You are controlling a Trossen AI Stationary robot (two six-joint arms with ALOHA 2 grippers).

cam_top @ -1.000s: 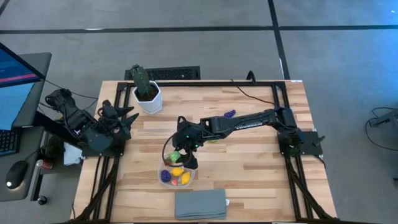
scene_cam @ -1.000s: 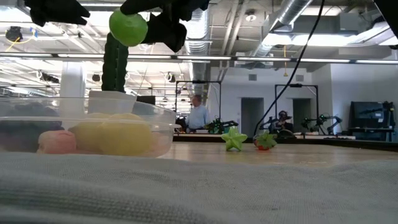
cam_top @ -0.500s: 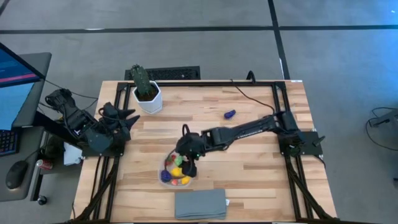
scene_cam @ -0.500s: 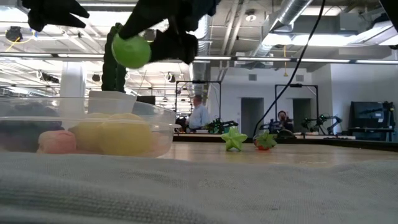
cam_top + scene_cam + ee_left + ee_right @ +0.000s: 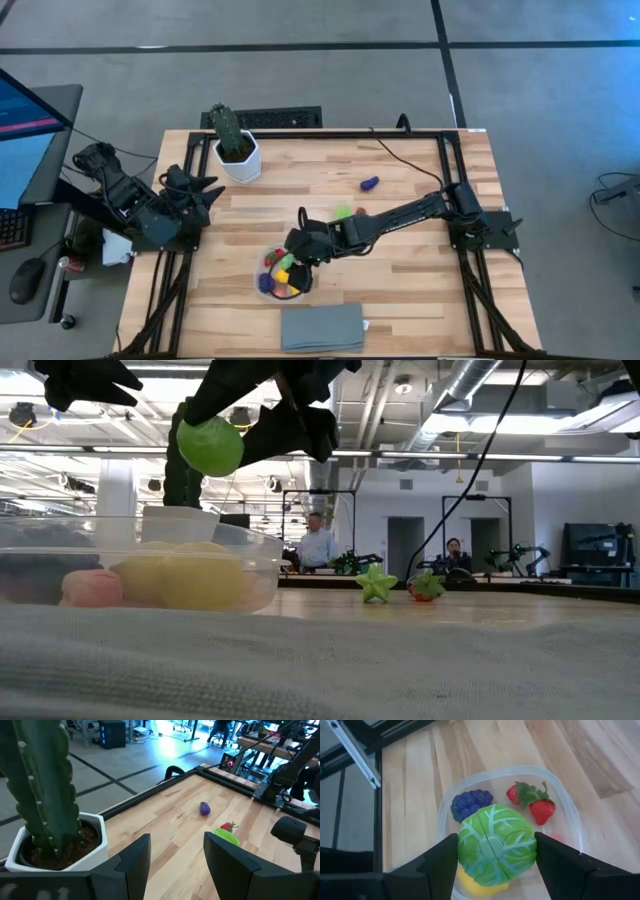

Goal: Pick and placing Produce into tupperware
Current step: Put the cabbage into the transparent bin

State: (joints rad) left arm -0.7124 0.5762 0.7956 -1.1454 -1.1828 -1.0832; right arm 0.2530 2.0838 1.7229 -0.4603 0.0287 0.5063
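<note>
green cabbage (image 5: pixel 496 844) clamped between right gripper (image 5: pixel 495 855) fingers, hanging directly above tupperware (image 5: pixel 570 810) near table (image 5: pixel 400 280) front edge; container holds purple berry cluster (image 5: pixel 471 803), red strawberries (image 5: pixel 535 805), yellow piece (image 5: pixel 195 578), pink piece (image 5: pixel 92 588); purple piece (image 5: pixel 369 183) and green piece (image 5: pixel 343 213) lie loose on table; left gripper (image 5: pixel 172 865) half open, holding nothing, parked beside cactus (image 5: pixel 42 785) in white pot (image 5: pixel 95 847); grey cloth (image 5: pixel 322 328) just in front of tupperware

A robotics lab, apparently open-plan: exposed ceiling ducts (image 5: pixel 470 385) and strip lighting hang over grey concrete flooring (image 5: pixel 320 90), while other arm rigs (image 5: pixel 515 555) stand on distant benches where a person (image 5: pixel 318 545) works.
</note>
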